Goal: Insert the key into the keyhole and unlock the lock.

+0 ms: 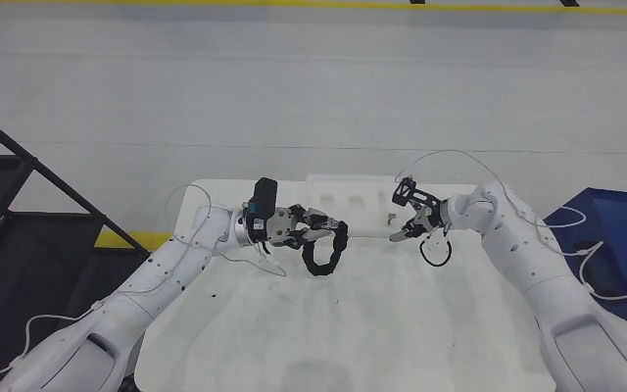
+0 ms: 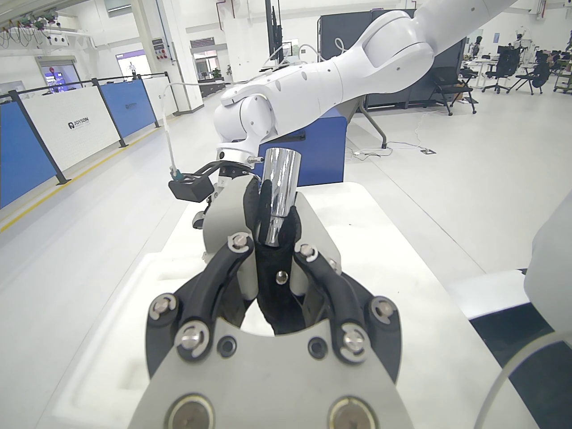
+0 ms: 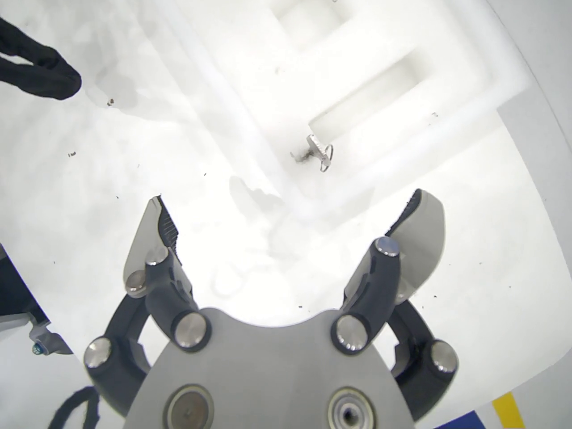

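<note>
Over the table, left gripper clamping lock, right gripper splayed — key seemingly on foam.

The lock is mirror-bright chrome, its cable matt black. The key is silver; the foam tray and the desk are white. The left tool and right tool are alike in colour: pale grey fingers, black links. The right tool's pads are dark and finely ribbed.
</note>
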Controlling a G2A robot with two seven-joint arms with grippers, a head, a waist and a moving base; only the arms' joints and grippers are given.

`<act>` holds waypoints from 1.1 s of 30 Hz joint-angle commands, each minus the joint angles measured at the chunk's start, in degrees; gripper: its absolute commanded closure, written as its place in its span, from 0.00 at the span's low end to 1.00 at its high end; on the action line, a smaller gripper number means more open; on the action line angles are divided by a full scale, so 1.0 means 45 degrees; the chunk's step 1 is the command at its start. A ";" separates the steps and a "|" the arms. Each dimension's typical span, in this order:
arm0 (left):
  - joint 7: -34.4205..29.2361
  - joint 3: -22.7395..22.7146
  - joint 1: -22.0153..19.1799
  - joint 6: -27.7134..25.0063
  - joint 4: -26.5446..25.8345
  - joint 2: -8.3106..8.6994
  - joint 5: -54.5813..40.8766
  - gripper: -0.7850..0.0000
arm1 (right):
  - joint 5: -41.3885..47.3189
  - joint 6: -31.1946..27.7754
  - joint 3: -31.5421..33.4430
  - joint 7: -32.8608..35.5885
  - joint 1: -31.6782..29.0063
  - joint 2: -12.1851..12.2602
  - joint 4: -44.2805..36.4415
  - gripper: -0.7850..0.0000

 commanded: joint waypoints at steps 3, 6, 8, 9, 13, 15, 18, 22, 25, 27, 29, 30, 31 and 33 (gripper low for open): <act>0.0000 0.0000 0.0000 0.0000 0.0000 0.0000 0.0000 1.00 | -0.0621 -0.0501 -0.0254 -0.0805 0.0108 -0.0080 0.0090 0.00; 0.0000 0.0000 0.0000 0.0000 0.0000 0.0000 0.0000 1.00 | -0.0621 -0.0501 -0.0254 -0.0805 0.0108 -0.0080 0.0090 0.00; 0.0000 0.0000 0.0000 0.0000 0.0000 0.0000 0.0000 1.00 | -0.0621 -0.0501 -0.0254 -0.0805 0.0108 -0.0080 0.0090 0.00; 0.0000 0.0000 0.0000 0.0000 0.0000 0.0000 0.0000 1.00 | -0.0621 -0.0501 -0.0254 -0.0805 0.0108 -0.0080 0.0090 0.00; 0.0000 0.0000 0.0000 0.0000 0.0000 0.0000 0.0000 1.00 | -0.0621 -0.0501 -0.0254 -0.0805 0.0108 -0.0080 0.0090 0.00; 0.0000 0.0000 0.0000 0.0000 0.0000 0.0000 0.0000 1.00 | -0.0621 -0.0501 -0.0254 -0.0805 0.0108 -0.0080 0.0090 0.00; 0.0000 0.0000 0.0000 0.0000 0.0000 0.0000 0.0000 1.00 | -0.0764 -0.0314 -0.0287 -0.0844 0.0013 -0.0073 0.0009 0.00; 0.0000 0.0000 0.0000 0.0000 0.0000 0.0000 0.0000 1.00 | -0.1521 -0.0454 -0.0232 -0.1859 0.0066 0.0005 -0.0226 0.00; 0.0000 0.0000 0.0000 0.0000 0.0000 0.0000 0.0000 1.00 | -0.2286 -0.0783 -0.0413 -0.2575 0.0241 -0.0028 0.0083 0.00; 0.0000 0.0000 0.0000 0.0000 0.0000 0.0000 0.0000 1.00 | -0.2741 -0.1158 -0.0621 -0.3069 0.0348 -0.0096 0.0396 0.00; 0.0000 0.0000 0.0000 0.0000 0.0000 0.0000 0.0000 1.00 | -0.3118 -0.1434 -0.0815 -0.3663 0.0494 -0.0195 0.0760 0.00; 0.0000 0.0000 0.0000 0.0000 0.0000 0.0000 0.0000 1.00 | -0.3357 -0.1434 -0.0944 -0.4020 0.0549 -0.0250 0.0881 0.00; 0.0000 0.0000 0.0000 0.0000 0.0000 0.0000 0.0000 1.00 | -0.3558 -0.1434 -0.1056 -0.4434 0.0600 -0.0300 0.1047 0.00; 0.0000 0.0000 0.0000 0.0000 0.0000 0.0000 0.0000 1.00 | -0.4086 -0.1434 -0.1334 -0.5266 0.0710 -0.0395 0.1300 0.00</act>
